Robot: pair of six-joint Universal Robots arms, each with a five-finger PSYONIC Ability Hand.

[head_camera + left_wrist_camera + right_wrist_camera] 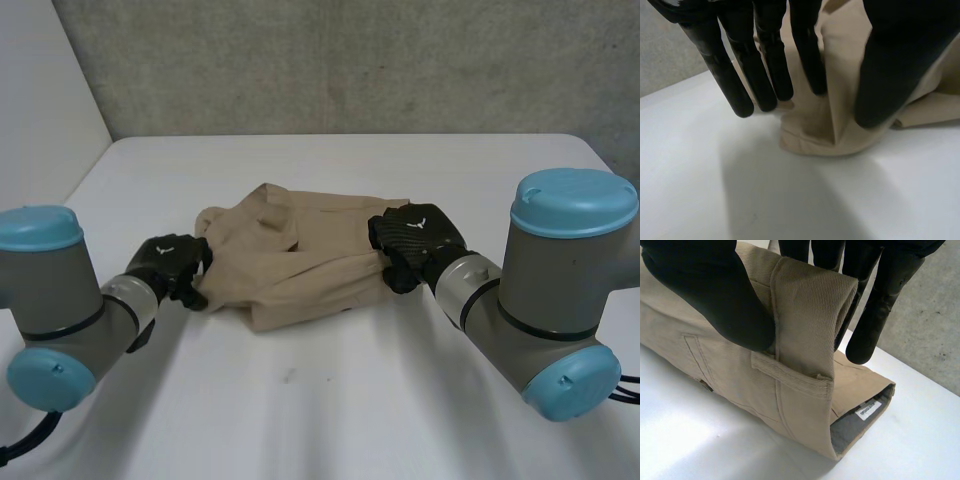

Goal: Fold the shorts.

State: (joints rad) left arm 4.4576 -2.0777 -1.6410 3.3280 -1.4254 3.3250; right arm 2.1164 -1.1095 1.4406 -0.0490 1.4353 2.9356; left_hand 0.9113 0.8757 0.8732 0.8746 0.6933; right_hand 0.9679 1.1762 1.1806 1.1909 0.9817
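Khaki shorts (300,262): crumpled on white table (330,400), long axis running between both hands.
Right hand (415,238): clamped on waistband (805,315), thumb against fingers.
Left hand (172,262): at opposite edge; grip impossible to tell.

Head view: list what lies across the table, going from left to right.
Left arm → left hand → shorts → right hand → right arm.

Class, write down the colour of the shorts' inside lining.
Grey lining, inside tan shorts; best in the right wrist view.
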